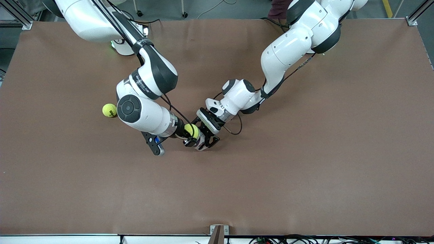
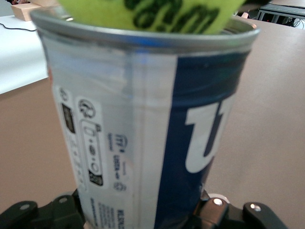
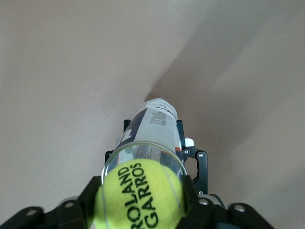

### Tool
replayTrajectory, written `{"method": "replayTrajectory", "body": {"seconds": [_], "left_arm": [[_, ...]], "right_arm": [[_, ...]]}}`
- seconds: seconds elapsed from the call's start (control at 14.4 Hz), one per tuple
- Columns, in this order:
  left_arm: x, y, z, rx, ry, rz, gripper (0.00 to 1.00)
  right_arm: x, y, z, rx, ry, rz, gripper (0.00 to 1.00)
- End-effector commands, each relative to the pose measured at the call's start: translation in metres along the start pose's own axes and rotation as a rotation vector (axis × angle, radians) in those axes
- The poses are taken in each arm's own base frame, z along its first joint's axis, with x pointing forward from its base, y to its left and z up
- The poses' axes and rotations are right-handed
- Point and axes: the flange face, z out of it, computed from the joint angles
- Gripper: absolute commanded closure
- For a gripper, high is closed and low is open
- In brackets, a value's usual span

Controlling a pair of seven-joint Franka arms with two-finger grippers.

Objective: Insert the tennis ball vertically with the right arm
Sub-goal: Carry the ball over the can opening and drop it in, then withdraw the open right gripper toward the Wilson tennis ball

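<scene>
My right gripper (image 1: 190,132) is opening around a yellow-green tennis ball (image 1: 192,130), printed ROLAND GARROS (image 3: 140,195). The ball is right at the open mouth of an upright clear can (image 3: 151,125) with a white and blue label. My left gripper (image 1: 207,136) is shut on the can's lower part (image 2: 143,124). In the left wrist view the ball (image 2: 152,13) sits at the can's metal rim. In the right wrist view my right fingers (image 3: 190,198) flank the ball, and the left gripper (image 3: 189,157) shows lower down the can.
A second tennis ball (image 1: 109,110) lies on the brown table (image 1: 305,152), toward the right arm's end, beside the right arm's wrist joint. Both arms meet near the middle of the table.
</scene>
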Motion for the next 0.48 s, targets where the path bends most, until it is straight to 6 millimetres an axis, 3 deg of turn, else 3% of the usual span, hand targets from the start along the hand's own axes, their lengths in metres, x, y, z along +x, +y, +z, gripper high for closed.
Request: {"method": "replayTrajectory", "body": {"seconds": [0.0, 0.21, 0.42], "left_arm": [[-0.015, 0.001, 0.001, 0.0, -0.025, 0.002, 0.21], [-0.014, 0.001, 0.001, 0.001, -0.023, -0.003, 0.21], [-0.014, 0.002, 0.001, 0.0, -0.026, -0.006, 0.19]], "right_arm": [[-0.002, -0.003, -0.003, -0.002, 0.016, 0.019, 0.0], [-0.001, -0.001, -0.008, -0.013, 0.017, 0.016, 0.0], [0.034, 0.006, -0.027, -0.033, 0.011, -0.028, 0.0]]}}
